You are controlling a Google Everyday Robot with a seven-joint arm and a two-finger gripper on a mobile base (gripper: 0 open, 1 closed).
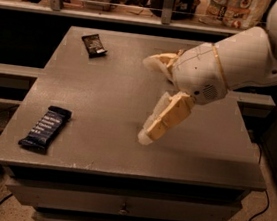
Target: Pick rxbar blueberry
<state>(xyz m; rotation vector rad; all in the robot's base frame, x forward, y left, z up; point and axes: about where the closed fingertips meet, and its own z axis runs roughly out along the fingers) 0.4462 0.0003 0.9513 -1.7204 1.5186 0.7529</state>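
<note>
The rxbar blueberry [45, 128] is a long, dark navy bar with white lettering. It lies flat near the front left corner of the grey table [104, 98]. My gripper [145, 101] hangs over the middle of the table, well to the right of the bar and apart from it. Its two cream fingers are spread wide and hold nothing. One fingertip [145, 136] points down well above the tabletop, the other [152, 61] points left higher up.
A small squarish black packet [94, 45] lies at the back left of the table. My white arm [235, 59] covers the back right of the table. A shelf with containers [140, 17] runs behind. Drawers [121, 206] sit below the front edge.
</note>
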